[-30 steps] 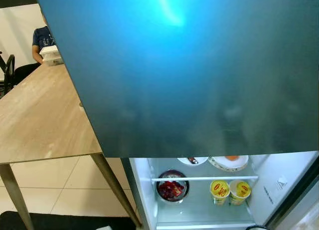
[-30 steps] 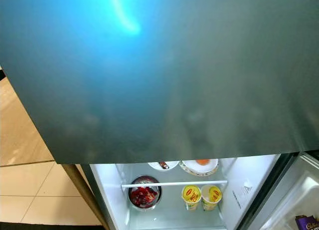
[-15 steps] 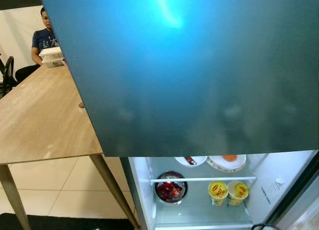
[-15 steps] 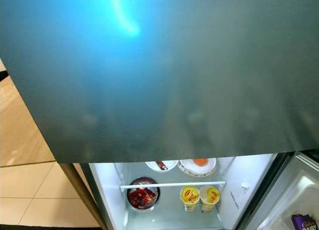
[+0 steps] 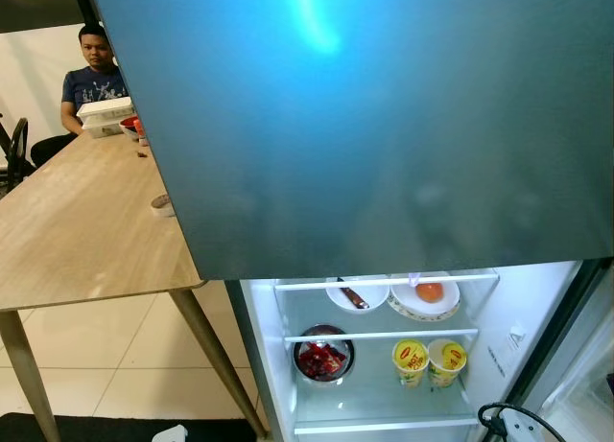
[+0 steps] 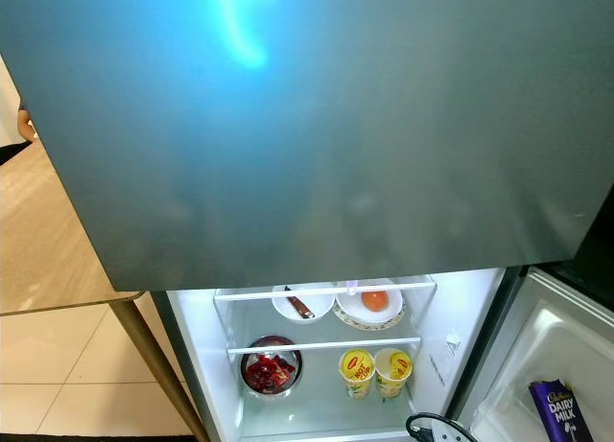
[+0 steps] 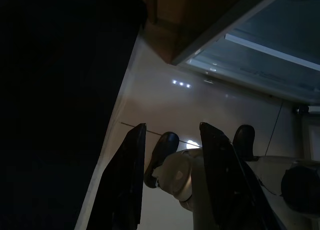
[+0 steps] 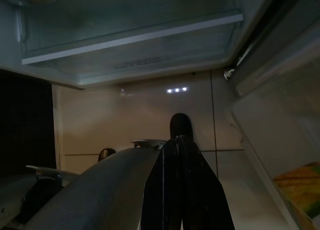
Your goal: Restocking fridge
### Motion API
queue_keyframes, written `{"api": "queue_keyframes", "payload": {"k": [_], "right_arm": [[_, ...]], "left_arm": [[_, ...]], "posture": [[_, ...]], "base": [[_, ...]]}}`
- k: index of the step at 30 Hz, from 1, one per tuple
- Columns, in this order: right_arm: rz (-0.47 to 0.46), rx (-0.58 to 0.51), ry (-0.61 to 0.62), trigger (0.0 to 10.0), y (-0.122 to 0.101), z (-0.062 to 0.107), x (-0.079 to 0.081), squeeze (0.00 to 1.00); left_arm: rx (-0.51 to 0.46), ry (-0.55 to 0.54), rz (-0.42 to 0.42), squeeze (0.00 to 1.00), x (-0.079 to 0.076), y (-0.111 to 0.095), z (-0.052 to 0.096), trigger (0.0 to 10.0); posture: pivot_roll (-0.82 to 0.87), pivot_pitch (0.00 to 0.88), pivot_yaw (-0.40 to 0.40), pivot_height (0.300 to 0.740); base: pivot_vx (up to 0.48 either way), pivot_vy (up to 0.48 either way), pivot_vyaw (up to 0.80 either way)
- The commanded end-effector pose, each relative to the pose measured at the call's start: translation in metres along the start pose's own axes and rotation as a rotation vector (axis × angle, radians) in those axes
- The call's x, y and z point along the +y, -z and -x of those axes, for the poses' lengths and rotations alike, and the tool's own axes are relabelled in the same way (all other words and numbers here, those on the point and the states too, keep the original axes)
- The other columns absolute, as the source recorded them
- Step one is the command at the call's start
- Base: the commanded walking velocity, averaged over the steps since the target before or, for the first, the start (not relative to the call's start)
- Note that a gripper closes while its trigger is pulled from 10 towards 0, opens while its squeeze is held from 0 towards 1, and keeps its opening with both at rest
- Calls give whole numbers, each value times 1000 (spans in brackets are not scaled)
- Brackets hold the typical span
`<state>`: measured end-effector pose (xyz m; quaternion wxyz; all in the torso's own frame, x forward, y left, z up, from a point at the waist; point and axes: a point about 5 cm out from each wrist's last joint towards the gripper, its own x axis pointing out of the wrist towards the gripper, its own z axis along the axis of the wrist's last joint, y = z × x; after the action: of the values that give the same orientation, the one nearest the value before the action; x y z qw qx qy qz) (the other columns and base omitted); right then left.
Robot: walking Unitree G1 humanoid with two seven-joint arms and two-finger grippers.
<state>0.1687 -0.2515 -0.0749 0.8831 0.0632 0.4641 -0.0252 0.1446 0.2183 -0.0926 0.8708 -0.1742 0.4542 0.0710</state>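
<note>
I'm facing the fridge (image 5: 278,365), its smooth teal upper door (image 5: 384,126) glossy with glare above the lit white compartment. Behind thin white shelf rails: a white bowl (image 5: 357,294) holding a dark stick-shaped thing, a patterned plate (image 5: 424,300) with an orange round item, a steel bowl (image 5: 323,353) of red pieces, and two yellow cups (image 5: 429,360) touching. The open lower door's bin holds a purple chocolate pack (image 6: 558,408). A wood-grain worktop (image 5: 77,231) sits just beside the fridge's left edge, a person (image 5: 91,73) seated at its far end. My left claw (image 7: 170,155) hangs released above pale floor tiles; my right claw (image 8: 182,155) hangs clenched below the fridge.
</note>
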Motion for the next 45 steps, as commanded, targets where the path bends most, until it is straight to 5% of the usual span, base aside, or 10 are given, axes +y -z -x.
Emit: {"api": "queue_keyframes", "payload": {"k": [1,14,25,45], "right_arm": [[2,38,16,10000,10,2,-3,0],[34,72,24,10000,16,5,-9,0],[149,44,-27,10000,-6,-1,0,0],[165,110,-50,10000,17,-2,13,0]], "left_arm": [[13,-8,-2,0,-1,2,0,10000],[55,-5,24,0,-6,21,2,10000],[17,14,52,0,-16,13,-3,10000],[46,9,24,0,-12,17,-1,10000]], "posture": [[-99,0,17,740],[-64,0,-15,740],[-55,0,-94,740],[-66,0,-34,740]], "base": [[-311,0,0],[-311,0,0],[-334,0,0],[-347,0,0]]}}
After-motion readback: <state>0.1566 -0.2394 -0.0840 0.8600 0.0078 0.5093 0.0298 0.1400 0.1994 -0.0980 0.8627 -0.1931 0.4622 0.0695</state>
